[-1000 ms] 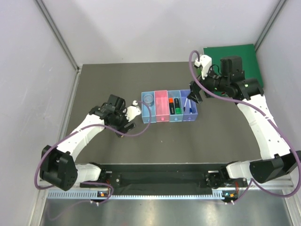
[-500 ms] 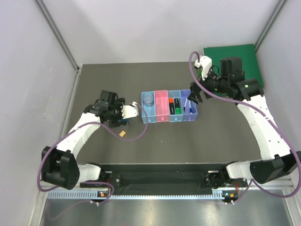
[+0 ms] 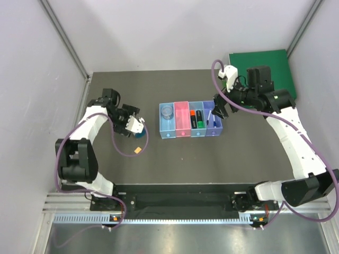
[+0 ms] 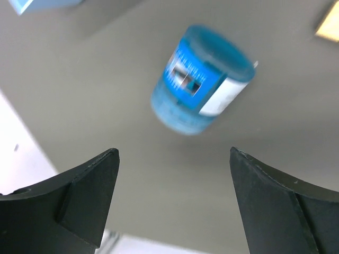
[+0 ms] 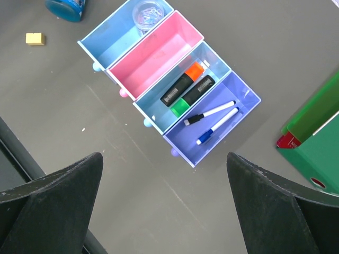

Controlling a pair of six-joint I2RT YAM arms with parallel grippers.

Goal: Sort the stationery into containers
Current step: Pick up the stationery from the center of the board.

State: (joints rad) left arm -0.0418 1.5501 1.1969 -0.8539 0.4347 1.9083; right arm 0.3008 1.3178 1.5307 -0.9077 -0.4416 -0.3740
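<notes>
Blue tin (image 4: 201,79) on table, left of bin row, loose beyond tips of left gripper (image 4: 174,156); jaws apart, nothing held. Orange block (image 3: 137,151) on table nearby. Clear cup (image 5: 145,11) in end light blue bin (image 5: 106,45). Highlighters (image 5: 185,87) in third bin (image 5: 153,114), pens (image 5: 212,112) in purple bin (image 5: 241,100). Right gripper (image 3: 218,108) above purple bin, jaws spread wide.
</notes>
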